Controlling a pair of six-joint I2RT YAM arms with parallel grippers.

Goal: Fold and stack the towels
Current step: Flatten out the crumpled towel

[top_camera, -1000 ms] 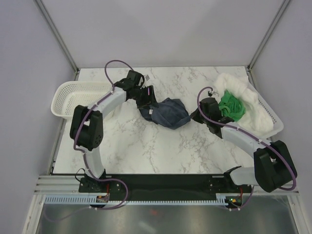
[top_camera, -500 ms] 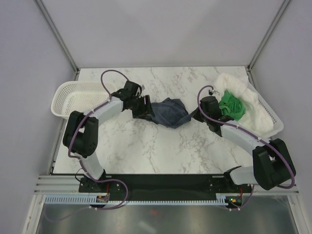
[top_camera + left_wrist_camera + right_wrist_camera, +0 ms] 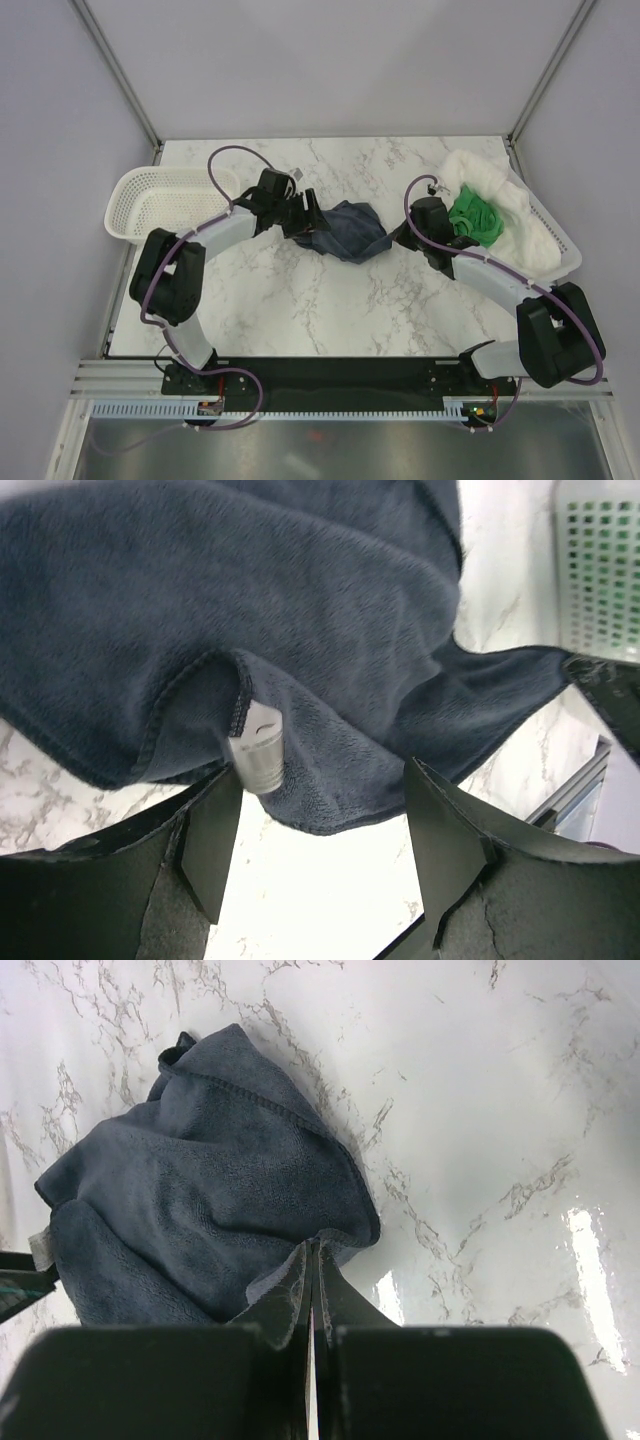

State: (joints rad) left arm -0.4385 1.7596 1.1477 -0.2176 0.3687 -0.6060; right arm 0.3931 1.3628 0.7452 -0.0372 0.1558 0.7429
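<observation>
A white marble-patterned counter [image 3: 300,300] sits between pale lilac walls, and we see 2 arms reaching over it from its near edge. The navy towel [image 3: 348,232] lies crumpled in a loose heap near the middle of the counter, between the 2 hands, not folded.

The left hand [image 3: 306,218] sits at the towel's left end with its fingers [image 3: 210,840] spread apart. In the left wrist view, bare counter shows between them and the towel's hemmed edge lies just ahead of the tips. A small pale label [image 3: 258,752] sewn at the hem hangs close to the left finger. This hand holds nothing.

The right hand [image 3: 402,238] is at the towel's right end, its fingers pressed flat together. In the right wrist view the tips meet right at the towel's hem. From the left wrist view a corner of the cloth is drawn to a point toward that hand, so we read it as pinching the navy towel.

The green towel [image 3: 475,218] is bunched on top of the white towel [image 3: 505,200]. Both lie in the white perforated basket [image 3: 562,262] at the counter's right edge, the white one spilling over its far rim. A 2nd white basket [image 3: 150,200] stands at the left edge, just beyond the left arm.
</observation>
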